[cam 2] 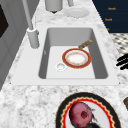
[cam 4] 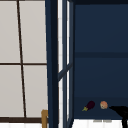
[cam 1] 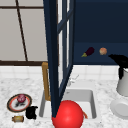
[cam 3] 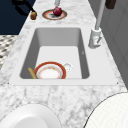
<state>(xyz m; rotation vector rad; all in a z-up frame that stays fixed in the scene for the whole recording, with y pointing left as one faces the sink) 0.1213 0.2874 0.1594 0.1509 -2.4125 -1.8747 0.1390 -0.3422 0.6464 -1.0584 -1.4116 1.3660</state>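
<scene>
Up at the open cabinet: right hand (cam 1: 119,60), level with the shelf (cam 1: 95,59) and just right of a peach (cam 1: 103,51), apart from it. Left of the peach, an eggplant (cam 1: 88,52), long axis tilted, stem end down-left. Cannot tell whether this hand's fingers are curled or straight; nothing seen in its grasp.

Down at the desk (cam 1: 15,82), left of the sink (cam 1: 82,85): left hand (cam 1: 31,112), fingers spread and fairly straight, holding nothing. Just left of it and slightly lower, a small brown can (cam 1: 18,118), lying on its side; behind, near, a plate (cam 1: 11,105).
</scene>
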